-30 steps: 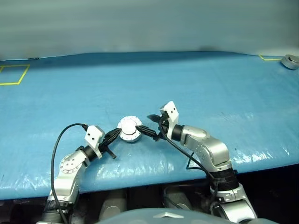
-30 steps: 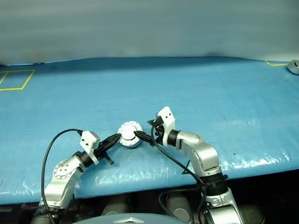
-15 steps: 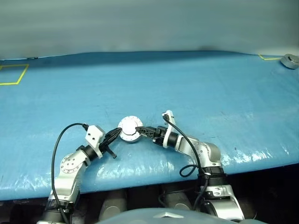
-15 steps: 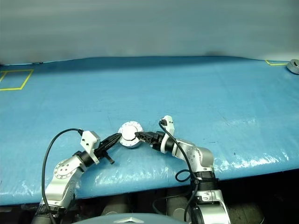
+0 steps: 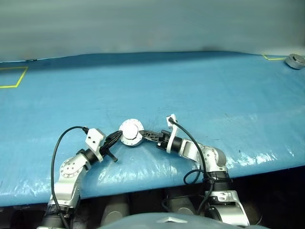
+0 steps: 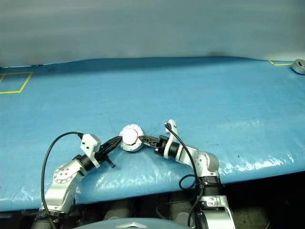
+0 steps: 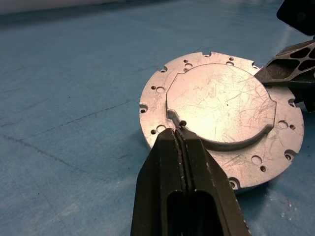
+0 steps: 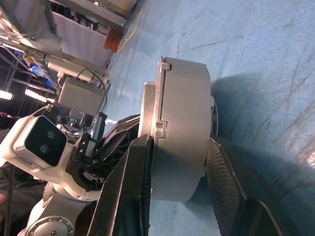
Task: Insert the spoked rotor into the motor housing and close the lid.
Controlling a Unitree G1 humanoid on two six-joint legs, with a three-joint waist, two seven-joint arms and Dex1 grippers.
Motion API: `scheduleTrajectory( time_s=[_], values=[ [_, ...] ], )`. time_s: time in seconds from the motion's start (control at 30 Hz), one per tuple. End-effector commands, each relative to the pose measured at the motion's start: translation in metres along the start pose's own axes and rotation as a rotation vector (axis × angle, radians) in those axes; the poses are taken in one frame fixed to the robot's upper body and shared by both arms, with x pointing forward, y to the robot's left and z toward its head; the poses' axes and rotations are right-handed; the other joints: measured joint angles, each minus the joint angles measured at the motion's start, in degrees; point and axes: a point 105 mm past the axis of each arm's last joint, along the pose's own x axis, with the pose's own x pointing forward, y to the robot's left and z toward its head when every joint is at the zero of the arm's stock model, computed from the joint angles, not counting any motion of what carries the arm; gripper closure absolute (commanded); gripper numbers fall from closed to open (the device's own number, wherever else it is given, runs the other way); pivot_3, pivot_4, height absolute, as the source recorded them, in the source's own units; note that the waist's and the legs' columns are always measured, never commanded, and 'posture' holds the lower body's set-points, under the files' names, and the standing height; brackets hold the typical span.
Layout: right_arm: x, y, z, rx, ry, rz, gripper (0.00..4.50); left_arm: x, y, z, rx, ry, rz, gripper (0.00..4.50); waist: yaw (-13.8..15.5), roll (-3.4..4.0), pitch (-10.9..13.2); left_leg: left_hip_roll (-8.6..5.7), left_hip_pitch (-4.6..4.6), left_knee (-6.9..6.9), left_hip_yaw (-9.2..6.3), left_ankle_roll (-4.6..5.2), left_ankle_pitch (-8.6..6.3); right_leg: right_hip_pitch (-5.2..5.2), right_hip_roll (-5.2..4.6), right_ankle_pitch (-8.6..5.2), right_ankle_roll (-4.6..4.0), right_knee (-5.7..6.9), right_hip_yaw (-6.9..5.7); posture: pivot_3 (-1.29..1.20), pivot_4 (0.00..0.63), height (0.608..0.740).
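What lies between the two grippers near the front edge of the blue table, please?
The motor housing, lid down and flat silver base up, sits between them in the left eye view. The shut left gripper rests on its base; the right gripper straddles its side.

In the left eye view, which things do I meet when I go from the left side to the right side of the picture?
Yellow tape square → left gripper → silver motor assembly, closed → right gripper → grey round part at the table's far right corner.
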Motion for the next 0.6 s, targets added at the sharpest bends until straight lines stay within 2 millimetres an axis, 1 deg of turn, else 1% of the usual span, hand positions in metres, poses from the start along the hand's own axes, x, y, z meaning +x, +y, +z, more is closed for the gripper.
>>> scheduleTrajectory(
  time_s=[0.03, 0.1, 0.17, 0.33, 0.37, 0.43, 0.53, 0.6],
  values=[
    [-0.002, 0.003, 0.014, 0.076, -0.083, 0.020, 3.24, 0.004, -0.003, 0.005, -0.156, -0.064, 0.040, 4.50, 0.0, 0.01, 0.0, 0.00, -0.02, 0.02, 0.01, 0.00, 0.00, -0.01, 0.00, 0.00, 0.01, 0.00, 0.01, 0.00, 0.150, 0.740],
    [-0.003, 0.007, 0.025, 0.109, -0.139, 0.045, 3.24, 0.003, -0.001, 0.015, -0.303, -0.129, 0.058, 4.50, 0.0, -0.08, 0.1, 0.01, -0.11, 0.07, 0.00, 0.00, 0.00, -0.05, 0.00, 0.02, 0.03, -0.01, 0.00, 0.00, 0.150, 0.740],
    [-0.005, 0.009, 0.036, 0.142, -0.195, 0.068, 3.24, 0.000, 0.000, 0.021, -0.374, -0.165, 0.062, 4.50, -0.1, -0.17, 0.3, 0.02, -0.18, 0.07, -0.04, 0.00, 0.00, -0.12, 0.01, 0.04, 0.05, 0.00, -0.01, 0.00, 0.150, 0.740],
    [-0.011, 0.022, 0.070, 0.247, -0.370, 0.144, 3.24, -0.008, 0.008, 0.034, -0.448, -0.262, 0.105, 4.50, -0.4, -0.16, 0.6, 0.01, -0.58, 0.01, -0.05, 0.03, -0.02, -0.46, 0.04, 0.12, 0.14, 0.00, -0.01, 0.00, 0.150, 0.740],
    [-0.012, 0.026, 0.075, 0.257, -0.395, 0.167, 3.24, -0.008, 0.008, 0.037, -0.471, -0.295, 0.100, 4.32, -0.5, -0.15, 0.6, 0.01, -0.71, 0.00, -0.04, 0.03, -0.02, -0.61, 0.05, 0.26, 0.36, 0.00, -0.01, 0.00, 0.150, 0.740],
    [-0.014, 0.035, 0.082, 0.268, -0.423, 0.203, 3.25, -0.008, 0.007, 0.041, -0.526, -0.345, 0.084, 3.88, -0.6, -0.12, 0.6, 0.03, -1.00, 0.01, -0.04, 0.03, -0.02, -0.89, 0.08, 0.44, 0.14, 0.01, -0.01, 0.00, 0.150, 0.740],
    [-0.014, 0.044, 0.087, 0.274, -0.437, 0.244, 3.25, -0.008, 0.007, 0.045, -0.599, -0.401, 0.082, 2.86, -0.6, -0.12, 0.6, 0.02, -1.09, 0.03, -0.06, 0.07, -0.03, -0.94, 0.08, 0.45, 0.10, -0.03, -0.01, 0.00, 0.150, 0.740],
    [-0.014, 0.054, 0.090, 0.271, -0.442, 0.286, 3.25, -0.007, 0.007, 0.052, -0.662, -0.466, 0.076, 2.20, -0.5, -0.11, 0.6, 0.02, -1.12, 0.03, -0.06, 0.08, -0.04, -0.94, 0.08, 0.45, 0.10, -0.07, -0.02, 0.00, 0.150, 0.740]
  ],
)
